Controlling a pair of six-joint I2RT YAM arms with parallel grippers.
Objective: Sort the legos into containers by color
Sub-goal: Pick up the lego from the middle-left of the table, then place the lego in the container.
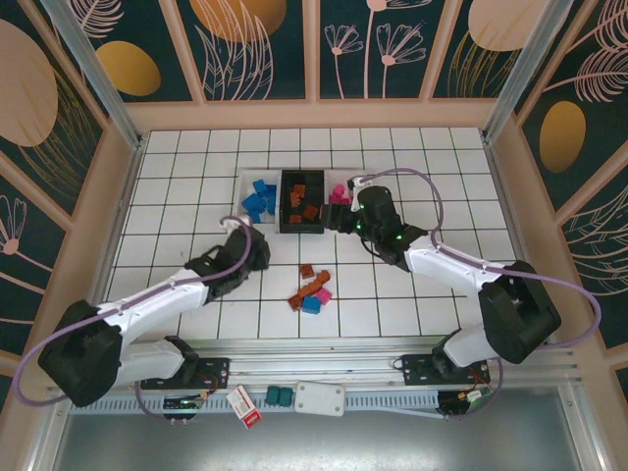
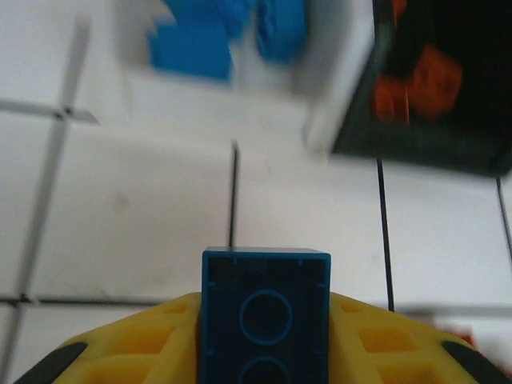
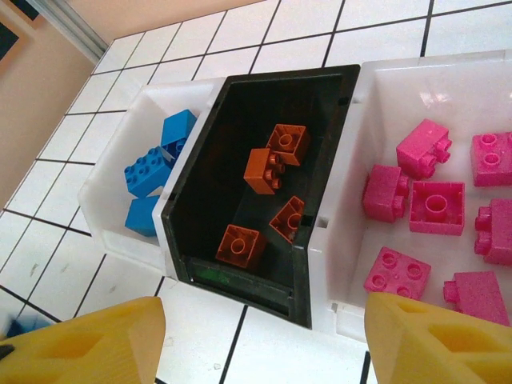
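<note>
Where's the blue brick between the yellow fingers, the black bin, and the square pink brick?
blue brick (image 2: 265, 316), left wrist view, its hollow underside.
black bin (image 3: 232, 136), right wrist view, its inside.
square pink brick (image 3: 437, 207), right wrist view, its round stud.

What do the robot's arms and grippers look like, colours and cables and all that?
The left arm and right arm both have white links between bulky black joints, on black bases. A lilac cable loops along each. Small green lights glow on the black right wrist. The left gripper and right gripper have chunky yellow fingers with moulded recessed pockets.
</note>
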